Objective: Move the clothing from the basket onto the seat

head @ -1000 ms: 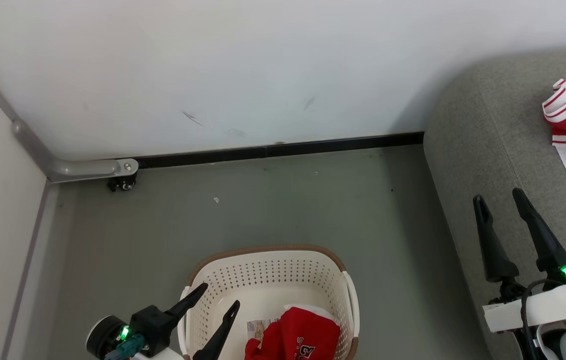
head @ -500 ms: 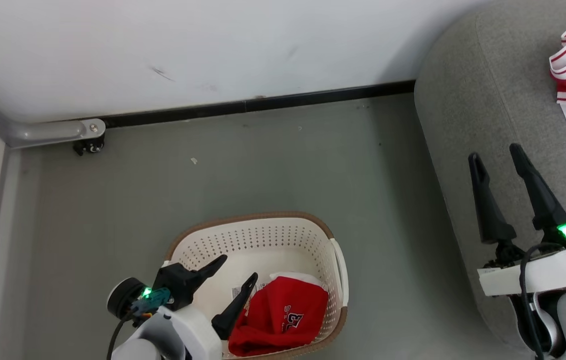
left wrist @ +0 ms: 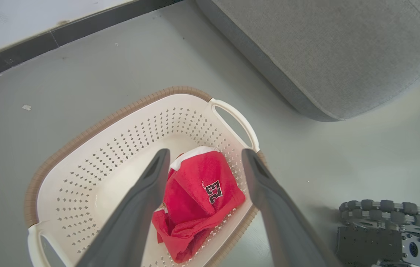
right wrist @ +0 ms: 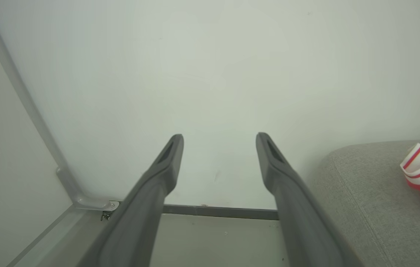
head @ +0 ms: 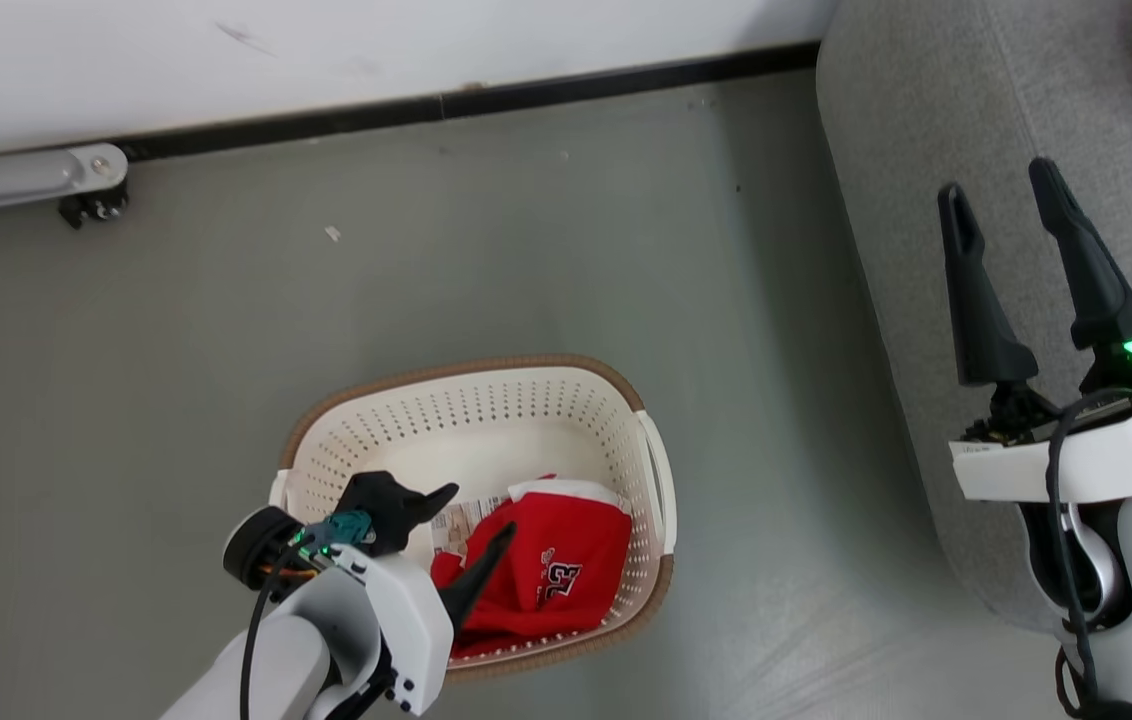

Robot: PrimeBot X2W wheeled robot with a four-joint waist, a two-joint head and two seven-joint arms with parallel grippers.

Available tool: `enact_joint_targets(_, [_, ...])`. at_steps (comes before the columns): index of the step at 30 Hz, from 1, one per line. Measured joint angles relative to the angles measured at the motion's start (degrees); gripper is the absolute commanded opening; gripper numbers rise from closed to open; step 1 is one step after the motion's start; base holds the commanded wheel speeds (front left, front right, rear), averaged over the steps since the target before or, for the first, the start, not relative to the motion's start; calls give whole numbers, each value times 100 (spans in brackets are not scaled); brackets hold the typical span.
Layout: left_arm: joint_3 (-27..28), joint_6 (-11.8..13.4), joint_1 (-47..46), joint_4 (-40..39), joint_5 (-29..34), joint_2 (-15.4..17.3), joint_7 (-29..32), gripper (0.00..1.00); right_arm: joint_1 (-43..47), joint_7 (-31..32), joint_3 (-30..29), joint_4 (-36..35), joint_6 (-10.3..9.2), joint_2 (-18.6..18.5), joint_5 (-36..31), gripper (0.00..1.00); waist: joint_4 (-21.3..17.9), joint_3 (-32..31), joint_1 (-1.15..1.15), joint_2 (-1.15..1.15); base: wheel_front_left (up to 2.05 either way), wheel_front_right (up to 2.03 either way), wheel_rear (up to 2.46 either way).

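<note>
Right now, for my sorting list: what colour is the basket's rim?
Brown, on the cream-white basket; the rim shows best in the left wrist view.

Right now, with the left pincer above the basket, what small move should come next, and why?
Probably lower the left pincer straight down onto the red jersey. Its jaws stand open and, in the left wrist view, the jersey lies framed between the two fingers, crumpled against one wall of the basket. Closing should wait until the fingertips reach the fabric.
</note>
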Motion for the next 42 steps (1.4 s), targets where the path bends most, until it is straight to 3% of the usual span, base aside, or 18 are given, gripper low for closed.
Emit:
enact_joint_targets(20, [-556,0,-980,738,-658,-135,801,100,-948,-2,165,-32,0,129,-11,100,-307,1108,0,0,0,0,0])
enact_joint_targets(32, [-457,2,-1507,1478,-705,-232,1391,100,-1338,-25,230,-18,0,198,-11,100,-516,1634,0,0,0,0,0])
enact_joint_targets(42, [-356,56,-1905,1805,-712,-412,1503,100,-1622,-26,346,14,0,237,-11,100,-662,2007,0,0,0,0,0])
